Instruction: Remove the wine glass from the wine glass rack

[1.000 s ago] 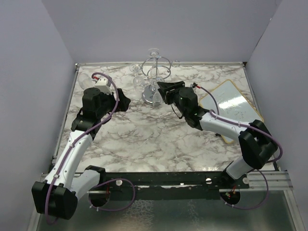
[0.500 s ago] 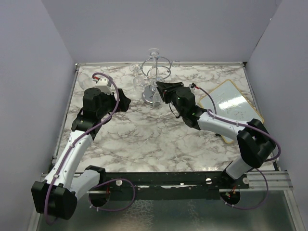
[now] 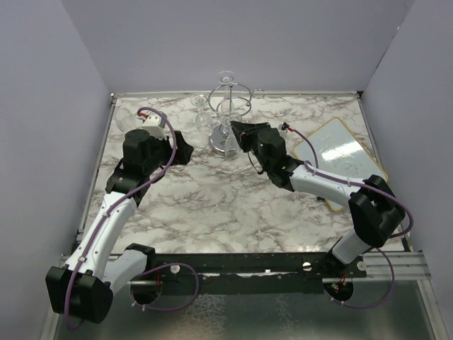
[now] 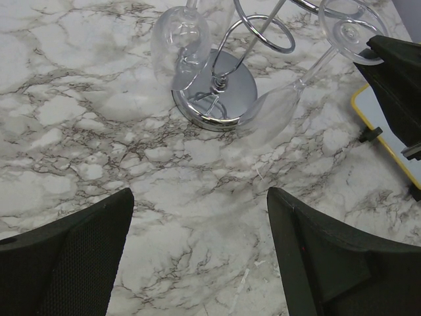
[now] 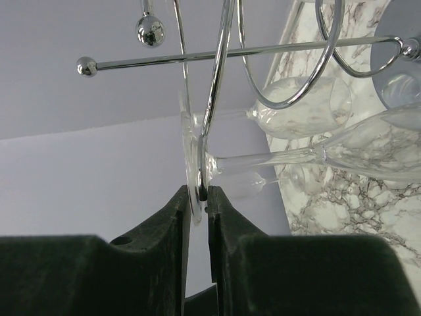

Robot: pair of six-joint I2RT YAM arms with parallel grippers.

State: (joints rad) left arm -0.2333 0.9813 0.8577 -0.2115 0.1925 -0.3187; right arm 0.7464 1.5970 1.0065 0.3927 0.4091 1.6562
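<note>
Foot of the wine glass (image 4: 276, 113) is pinched in my right gripper (image 5: 198, 192), the glass hanging tilted on the wine glass rack (image 4: 233, 92) at upper centre. My right arm stretches in from lower right; my left gripper (image 4: 200, 197) hovers spread wide, facing the rack's base.

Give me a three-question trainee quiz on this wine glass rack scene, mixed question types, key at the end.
1. True or false: the left gripper is open and holds nothing.
2. Which part of the wine glass does the right gripper pinch? A) bowl B) stem C) foot
3. Fill in: the yellow-edged board lies on the robot's ___ side of the table.
Key: 1 true; 2 C; 3 right.
</note>
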